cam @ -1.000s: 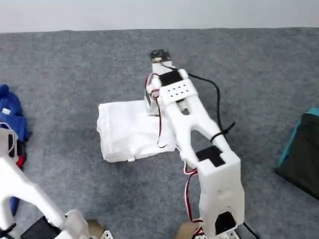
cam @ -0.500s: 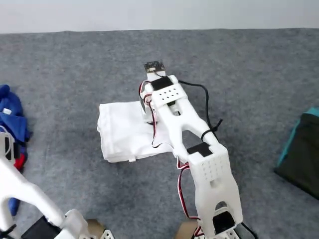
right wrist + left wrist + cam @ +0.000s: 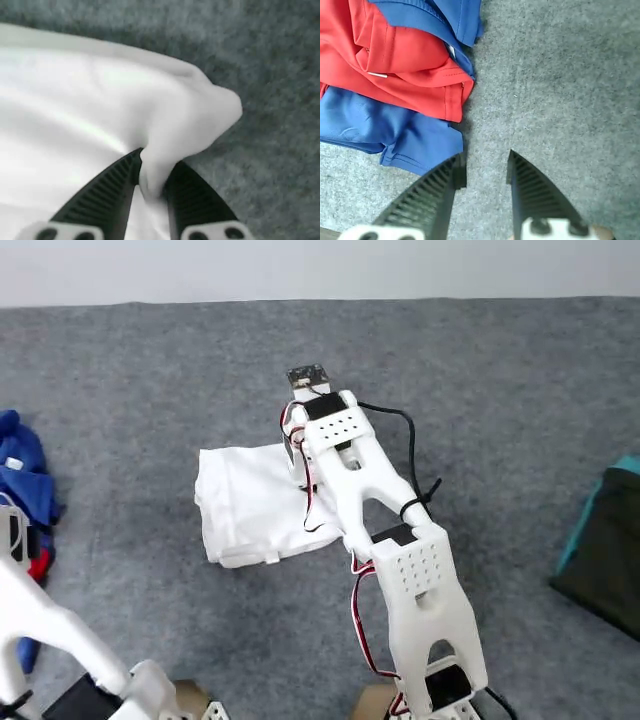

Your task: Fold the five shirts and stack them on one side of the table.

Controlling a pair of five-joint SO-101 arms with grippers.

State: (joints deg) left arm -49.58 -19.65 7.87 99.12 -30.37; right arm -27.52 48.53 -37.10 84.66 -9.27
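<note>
Near the middle of the grey mat (image 3: 500, 380): a white shirt (image 3: 245, 505), folded into a thick square and lying flat. Over its right edge, the right arm (image 3: 400, 570), reaching in from the near side. Under that arm's wrist, the right gripper (image 3: 152, 172), pinched tight on a soft bump of white shirt (image 3: 75, 90) at a corner. Black fingers (image 3: 100, 195), with only cloth between them. Grey mat just past that corner.

Far over at the left edge: a pile of shirts. Blue shirt (image 3: 18, 465) on top, and a bit of red shirt (image 3: 38, 565) peeking out beside the left arm (image 3: 40, 615). Seen close from the left wrist: red shirt (image 3: 405, 70) crumpled on blue shirt (image 3: 380, 125), with more blue folded over it. Just beside the blue hem, over plain mat, the left gripper (image 3: 485, 160), fingers apart with mat showing between them.

At the right edge, partly cut off: a dark shirt (image 3: 605, 560) with a teal side.

Room to move: a wide strip of grey mat between white shirt and blue pile. A wider one between white shirt and dark shirt. A long stretch on the far side, up to the pale wall (image 3: 320, 270). On the near side, the bases of both arms.
</note>
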